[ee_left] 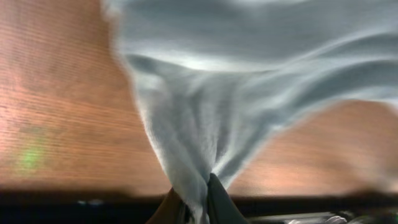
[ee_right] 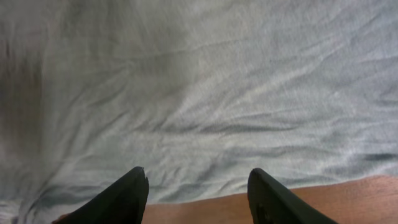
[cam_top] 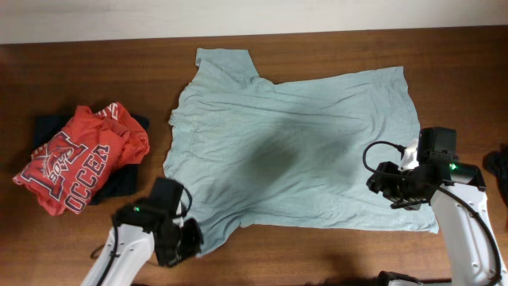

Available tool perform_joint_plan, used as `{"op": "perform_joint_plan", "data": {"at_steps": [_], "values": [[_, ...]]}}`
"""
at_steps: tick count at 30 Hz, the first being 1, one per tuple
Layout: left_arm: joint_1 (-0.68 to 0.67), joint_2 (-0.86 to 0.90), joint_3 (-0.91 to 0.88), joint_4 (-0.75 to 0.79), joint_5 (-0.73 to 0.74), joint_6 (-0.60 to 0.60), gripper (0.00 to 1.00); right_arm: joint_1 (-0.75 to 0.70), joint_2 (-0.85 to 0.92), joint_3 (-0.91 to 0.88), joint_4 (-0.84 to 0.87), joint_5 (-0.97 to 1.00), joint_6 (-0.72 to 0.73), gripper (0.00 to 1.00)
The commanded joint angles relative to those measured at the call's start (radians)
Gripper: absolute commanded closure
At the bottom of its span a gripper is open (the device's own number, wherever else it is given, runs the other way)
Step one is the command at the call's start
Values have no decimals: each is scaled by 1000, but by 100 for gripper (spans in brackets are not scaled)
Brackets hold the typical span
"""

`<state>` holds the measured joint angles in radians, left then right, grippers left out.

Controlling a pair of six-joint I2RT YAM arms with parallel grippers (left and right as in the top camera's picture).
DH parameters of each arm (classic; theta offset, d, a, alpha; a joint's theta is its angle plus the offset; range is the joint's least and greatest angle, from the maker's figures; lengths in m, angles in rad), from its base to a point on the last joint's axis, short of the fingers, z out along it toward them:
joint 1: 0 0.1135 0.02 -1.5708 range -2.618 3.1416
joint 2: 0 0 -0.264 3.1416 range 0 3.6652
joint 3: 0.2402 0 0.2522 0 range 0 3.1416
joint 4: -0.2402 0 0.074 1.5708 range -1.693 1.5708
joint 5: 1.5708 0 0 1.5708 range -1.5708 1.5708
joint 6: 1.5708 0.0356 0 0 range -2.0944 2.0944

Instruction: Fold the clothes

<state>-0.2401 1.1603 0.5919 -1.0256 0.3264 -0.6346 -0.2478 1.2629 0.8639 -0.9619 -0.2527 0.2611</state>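
Note:
A pale grey-teal T-shirt (cam_top: 294, 151) lies spread flat across the middle of the wooden table (cam_top: 79, 71). At its lower left corner my left gripper (cam_top: 189, 237) is shut on the cloth. In the left wrist view the fabric (ee_left: 249, 74) gathers into a pinched bunch between the jaws of that gripper (ee_left: 200, 202). My right gripper (cam_top: 379, 184) hovers over the shirt's lower right part. In the right wrist view it (ee_right: 198, 183) stands open just above the shirt's edge (ee_right: 199, 93), with nothing between its fingers.
A crumpled red printed shirt (cam_top: 75, 159) rests on a dark navy garment (cam_top: 131, 179) at the left of the table. Something dark (cam_top: 500, 163) shows at the right edge. Bare wood runs along the front edge (cam_top: 317, 254).

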Motion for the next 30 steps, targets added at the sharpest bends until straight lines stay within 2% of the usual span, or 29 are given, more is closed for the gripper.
{"op": "perform_joint_plan", "data": {"at_steps": [1,8,16,23,30], "values": [[-1,-9,155,-40,26,51,91,5,-6,13,0,-5,-2,44],[2,-8,299,-29,-39,52,90,5,-6,13,0,2,-2,43],[54,17,301,90,-63,53,91,5,-6,13,-19,4,18,43],[60,68,301,173,-64,52,91,-5,-6,13,-82,103,120,43],[60,112,301,209,-65,52,91,-178,-6,14,-130,138,137,43]]}}
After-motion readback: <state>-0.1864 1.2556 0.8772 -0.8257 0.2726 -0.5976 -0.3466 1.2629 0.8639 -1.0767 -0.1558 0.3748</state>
